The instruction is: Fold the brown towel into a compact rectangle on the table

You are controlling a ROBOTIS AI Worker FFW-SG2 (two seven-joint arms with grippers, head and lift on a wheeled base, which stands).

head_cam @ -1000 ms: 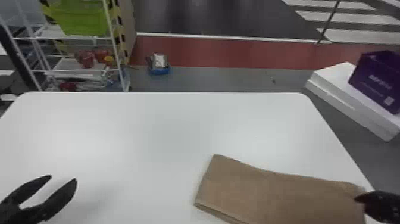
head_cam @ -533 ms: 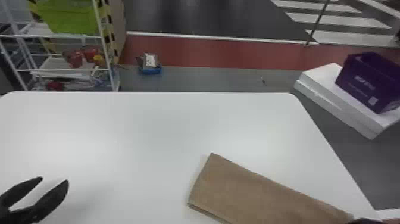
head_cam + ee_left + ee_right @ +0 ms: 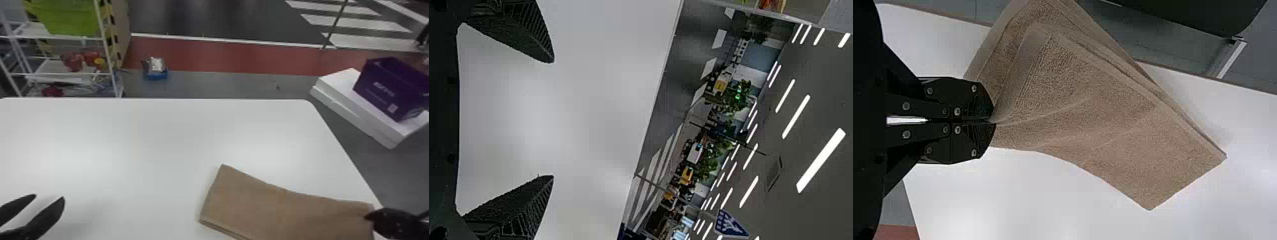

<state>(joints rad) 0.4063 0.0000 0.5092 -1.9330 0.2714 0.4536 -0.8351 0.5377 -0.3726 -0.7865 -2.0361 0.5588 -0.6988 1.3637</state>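
Passing room lies left of the brown towel (image 3: 271, 207).

No words or numbers can be made out. In the head view, an open-topped, dark purple box (image 3: 370, 84) bears a short line of pale lettering (image 3: 384, 89) on its side, with a fainter, smaller line of print beneath it. Lower on that same side is a small, pale square label (image 3: 392, 108), its content too small to tell. In the left wrist view, a blue sign with a pale edge (image 3: 730, 227) carries white marks whose meaning is also too small to tell.
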